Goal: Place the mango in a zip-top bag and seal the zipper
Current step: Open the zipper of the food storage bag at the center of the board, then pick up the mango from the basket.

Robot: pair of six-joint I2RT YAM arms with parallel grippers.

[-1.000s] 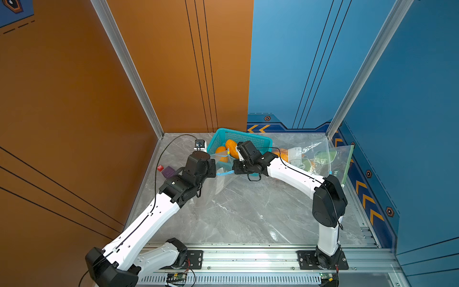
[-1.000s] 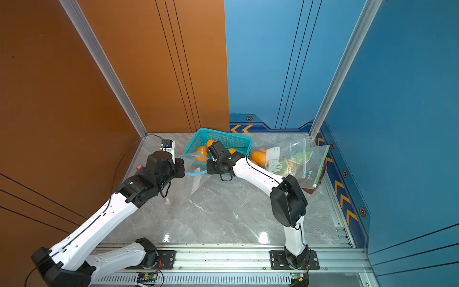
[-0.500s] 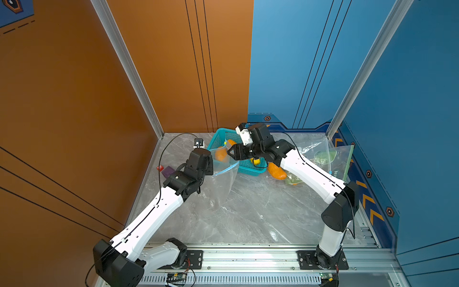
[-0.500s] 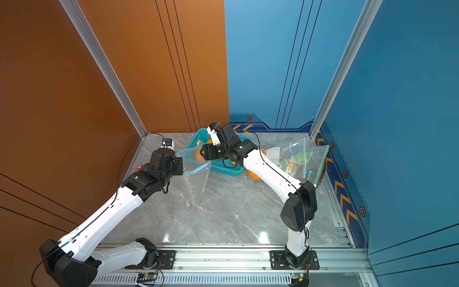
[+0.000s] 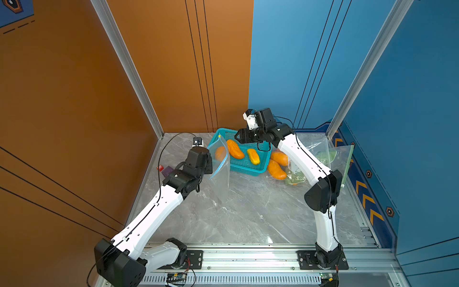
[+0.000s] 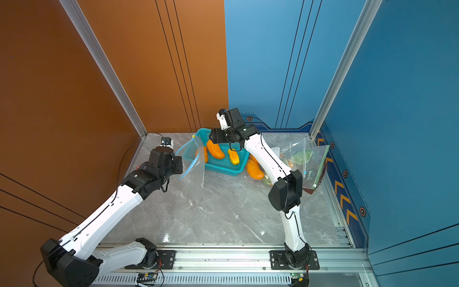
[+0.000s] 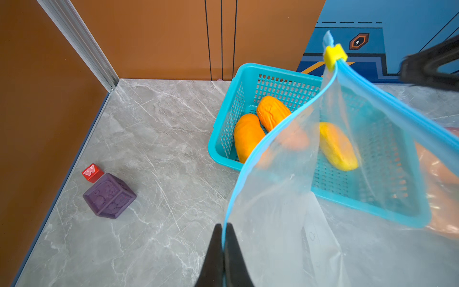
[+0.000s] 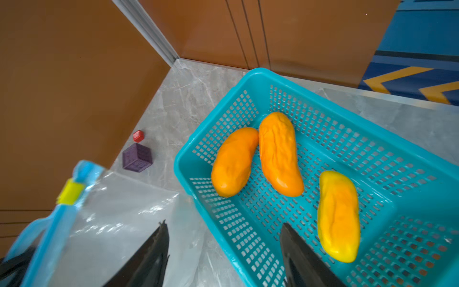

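Mangoes (image 5: 235, 149) lie outside the zip-top bag (image 5: 219, 179), none yet lifted. At far left in both top views, a red block (image 7: 92, 172) sits just beside a purple block (image 7: 109, 196) near the orange wall, apart from the work. Next comes the left gripper (image 7: 224, 227), its claw pressed together on the bag's blue zipper rim. It holds the clear bag up with its mouth gaping and the yellow slider (image 7: 334, 56) at the far end of the track, while the bag's lower edge appears to rest on the marble table (image 5: 248, 218). Just beyond stands the teal basket (image 5: 246, 170), holding two orange mangoes (image 8: 233, 161) touching side by side and one yellow mango (image 8: 339, 216) a little apart. The right gripper (image 8: 223, 225) hovers above the basket, claw spread and empty. Farther right, more orange fruit (image 5: 275, 170) lies on the table just beside the basket, near other clear bags (image 5: 330, 156). Trouble could come from the one-lip pinch: a dropped mango may drag the thin film free or fold the mouth shut. The smooth, rounded fruit may also roll out of the claw, and a finger reaching for either orange mango could shove its neighbour or snag the basket mesh.
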